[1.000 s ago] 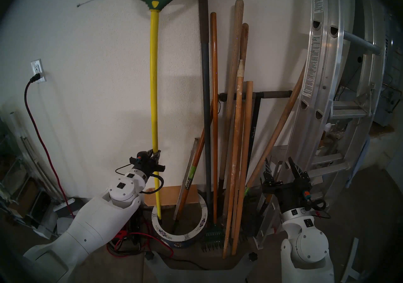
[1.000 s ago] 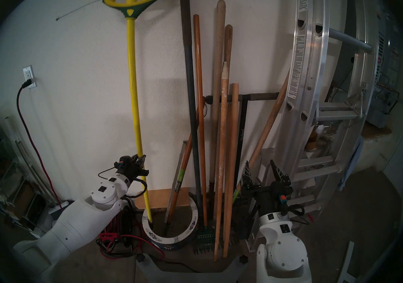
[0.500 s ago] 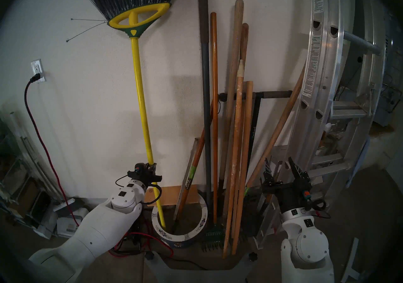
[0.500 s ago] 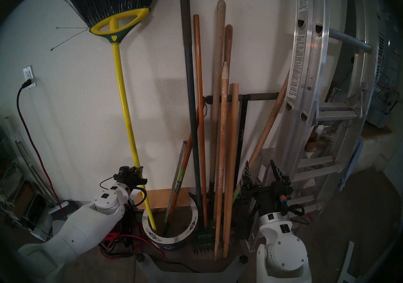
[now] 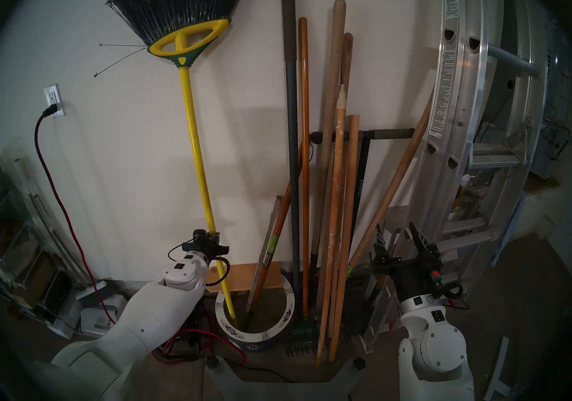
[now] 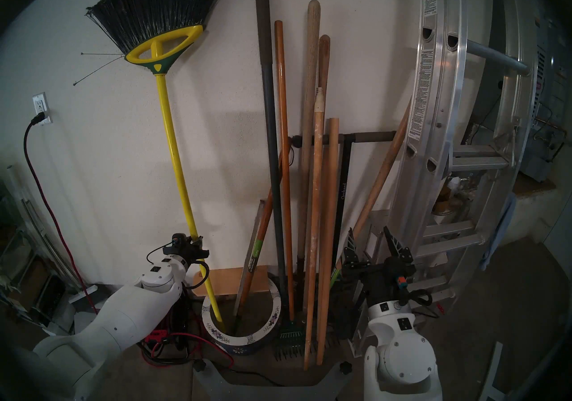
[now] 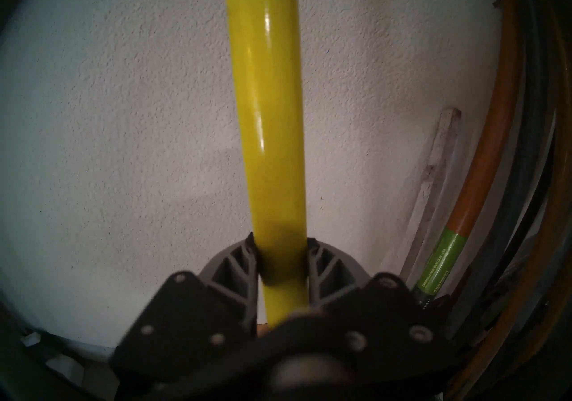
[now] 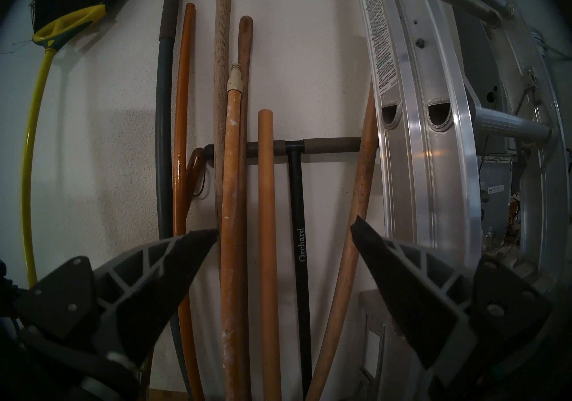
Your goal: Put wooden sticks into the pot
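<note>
Gripping the yellow broom handle (image 5: 198, 156) in my left hand (image 5: 214, 235), pinched tight | broom foot inside the pot (image 5: 286, 306) at its 9 o'clock rim, bristles up | right hand (image 5: 399, 238) spread wide, holding nothing | wooden sticks (image 5: 332, 230) stand outside the pot, at its 3 o'clock, against the wall.

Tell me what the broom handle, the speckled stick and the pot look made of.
Broom handle: glossy yellow, sharp highlights; painted metal or plastic, unclear which. Speckled stick: matte tan wood flecked with white, cream threaded tip probably plastic. Pot: likely glazed ceramic, white rim with painted purple flowers, dark blue body.
</note>
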### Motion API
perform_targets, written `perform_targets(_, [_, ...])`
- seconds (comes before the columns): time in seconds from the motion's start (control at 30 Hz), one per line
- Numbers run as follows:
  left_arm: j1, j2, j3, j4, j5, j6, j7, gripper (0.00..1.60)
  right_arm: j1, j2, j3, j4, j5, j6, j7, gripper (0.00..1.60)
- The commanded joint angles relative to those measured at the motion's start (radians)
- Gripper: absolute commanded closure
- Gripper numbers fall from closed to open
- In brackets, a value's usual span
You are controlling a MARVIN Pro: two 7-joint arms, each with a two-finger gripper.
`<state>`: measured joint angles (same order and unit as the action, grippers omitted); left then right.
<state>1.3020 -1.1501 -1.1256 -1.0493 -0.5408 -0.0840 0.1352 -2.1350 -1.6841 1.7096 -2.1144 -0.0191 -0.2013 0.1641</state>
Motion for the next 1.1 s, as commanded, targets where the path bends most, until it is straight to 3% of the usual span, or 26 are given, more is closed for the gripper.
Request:
perform_targets(0.0, [-0.068,-0.018,0.007,0.029,0.033,-0.061,-0.011,0.0,-0.001,0.001,-0.001,-0.002,0.0,0.001,0.001,0.0])
perform_targets(0.37, [0.058,0.062,0.0,-0.142,0.083,-0.131,0.004,0.0,-0.001,0.001,-0.001,-0.002,0.0,0.001,0.001,0.0])
perform_targets(0.6, [0.172,0.141,-0.015,-0.286,0.09,-0.169,-0.002,0.0,0.0,0.0,-0.001,-0.001,0.0,0.001,0.001,0.0])
perform_targets(0.63, [0.149,0.151,0.009,-0.265,0.084,-0.182,0.0,0.0,0.0,0.0,-0.001,-0.001,0.0,0.001,0.001,0.0])
perform_targets(0.73, [0.214,0.185,-0.012,-0.34,0.092,-0.194,-0.004,0.0,0.0,0.0,-0.001,-0.001,0.0,0.001,0.001,0.0])
perform_targets(0.77, [0.2,0.195,0.005,-0.331,0.088,-0.204,-0.001,0.0,0.0,0.0,-0.001,-0.001,0.0,0.0,0.001,0.0])
perform_targets(1.07, [0.328,0.296,-0.027,-0.496,0.1,-0.251,0.002,0.0,0.0,0.0,-0.001,-0.001,0.0,0.0,0.001,0.0])
